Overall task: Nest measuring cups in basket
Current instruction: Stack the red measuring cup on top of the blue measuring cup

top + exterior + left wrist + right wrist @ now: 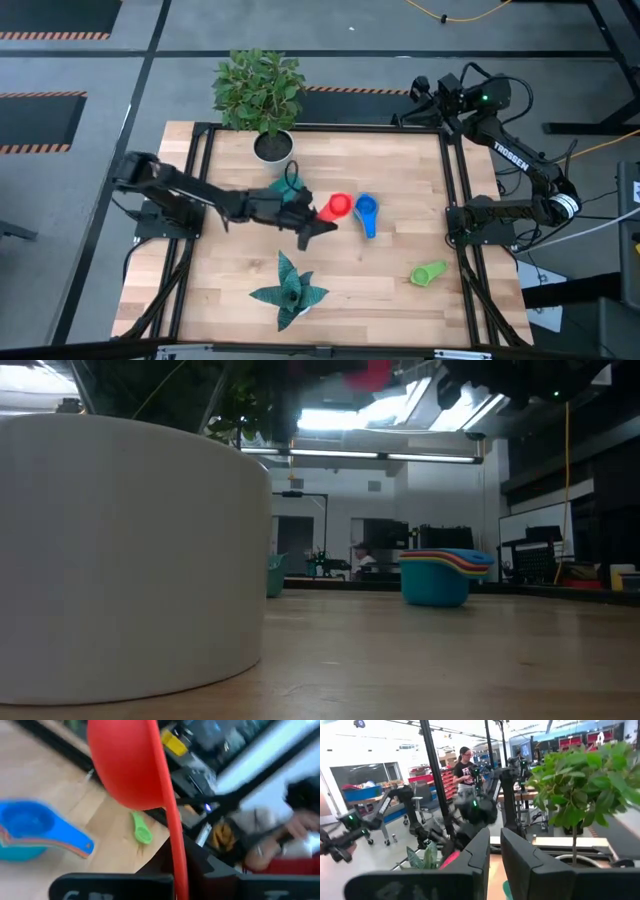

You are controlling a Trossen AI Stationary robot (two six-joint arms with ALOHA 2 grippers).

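We see the left claw (318,225) reaching out over the middle of the table (390,310), pinching the red cup (338,207) by its handle. In the left wrist view the red cup (132,765) hangs bowl-up in front of the claw, its thin handle running down between the fingers. In the low view a red shape at the top edge suggests the cup is lifted clear of the table.

Just beside the red cup, toward the right arm, sits a stack of nested cups with the blue cup (366,209) on top, its handle pointing toward the front edge. The low view shows this stack (440,575) resting on the wood, with several coloured rims layered under the blue one. The wrist view shows the same stack (30,827) below the red cup.

Farther off, near the front right of the table, the green cup (428,273) lies alone, well apart from the stack.

Behind the left claw we can make out a dark teal basket (291,188), partly hidden by the arm. A white plant pot (272,147) stands near the back edge, and a teal leafy decoration (289,291) lies near the front.

The right claw (492,855) is parked off the right rear of the table, fingers slightly apart with a narrow gap between them.
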